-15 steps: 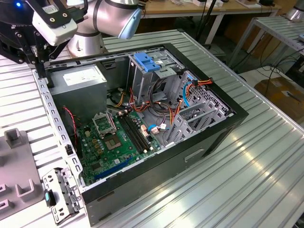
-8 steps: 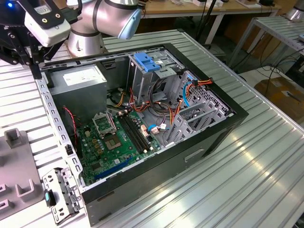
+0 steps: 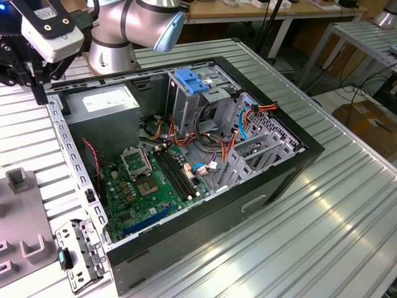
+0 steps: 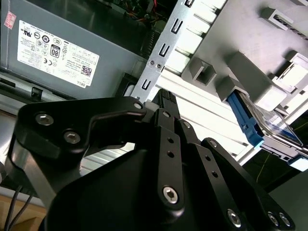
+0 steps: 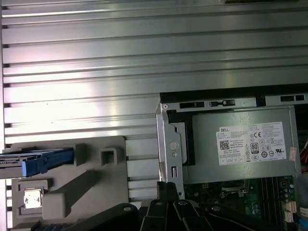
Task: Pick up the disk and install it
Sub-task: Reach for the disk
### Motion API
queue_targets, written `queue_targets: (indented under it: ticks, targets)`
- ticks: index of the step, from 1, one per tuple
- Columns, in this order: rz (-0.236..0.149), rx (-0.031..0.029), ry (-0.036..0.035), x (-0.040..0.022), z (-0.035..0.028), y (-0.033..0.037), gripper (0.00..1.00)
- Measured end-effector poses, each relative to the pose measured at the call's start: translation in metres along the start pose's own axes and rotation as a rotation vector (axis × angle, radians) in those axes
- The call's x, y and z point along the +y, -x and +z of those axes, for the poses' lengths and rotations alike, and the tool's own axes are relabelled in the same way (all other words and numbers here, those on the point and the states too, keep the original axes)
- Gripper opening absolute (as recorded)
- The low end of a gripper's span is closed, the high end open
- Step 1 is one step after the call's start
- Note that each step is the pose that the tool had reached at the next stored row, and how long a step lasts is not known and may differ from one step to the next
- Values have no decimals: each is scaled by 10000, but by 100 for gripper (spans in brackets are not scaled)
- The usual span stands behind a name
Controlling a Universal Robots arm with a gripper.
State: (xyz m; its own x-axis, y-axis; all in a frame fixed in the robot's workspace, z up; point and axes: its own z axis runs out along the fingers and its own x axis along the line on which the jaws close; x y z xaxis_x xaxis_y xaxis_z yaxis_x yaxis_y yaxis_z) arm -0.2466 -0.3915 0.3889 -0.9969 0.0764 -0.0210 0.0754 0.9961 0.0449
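Observation:
The disk (image 5: 44,161), a dark flat drive in a bright blue carrier rail, lies on the grey fixture plate (image 5: 110,187) beside the computer case. In the second wrist view the disk (image 4: 244,119) rests against a grey block of that plate. My gripper (image 3: 40,93) hangs over the case's corner rim by the power supply, at the exterior view's far left. In both wrist views its black fingers (image 4: 166,113) come together at one tip, with nothing between them. The gripper (image 5: 168,187) is well apart from the disk.
The open computer case (image 3: 260,205) lies on a ribbed metal table (image 3: 347,211). Inside are the power supply (image 3: 108,99), a green motherboard (image 3: 152,186), cables, and a metal drive cage topped by a pale-blue latch plate (image 3: 189,81). A loose metal bracket (image 3: 80,254) lies near the case's front corner.

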Motion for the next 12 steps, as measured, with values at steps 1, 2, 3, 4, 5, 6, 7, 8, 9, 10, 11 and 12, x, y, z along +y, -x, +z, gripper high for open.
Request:
queue_targets:
  ticks: [1, 2, 3, 4, 5, 6, 7, 8, 9, 10, 11, 12]
  targets:
    - [0, 1, -1, -1, 0, -9, 11]
    - [-1, 1, 0, -2, 0, -19, 11]
    - [0, 0, 0, -2, 0, -28, 11]
    - [0, 0, 0, -3, 0, -37, 11]
    - [0, 1, -1, -3, 0, -46, 11]
    - [0, 0, 0, -4, 0, -54, 11]
    - [0, 0, 0, -4, 0, -62, 11]
    - [0, 1, -1, -5, 0, -73, 11]
    - [0, 1, -1, -6, 0, -80, 11]
    - [0, 0, 0, -6, 0, -92, 11]
    - [0, 0, 0, -7, 1, -100, 11]
    - [0, 0, -1, -7, 0, -108, 11]
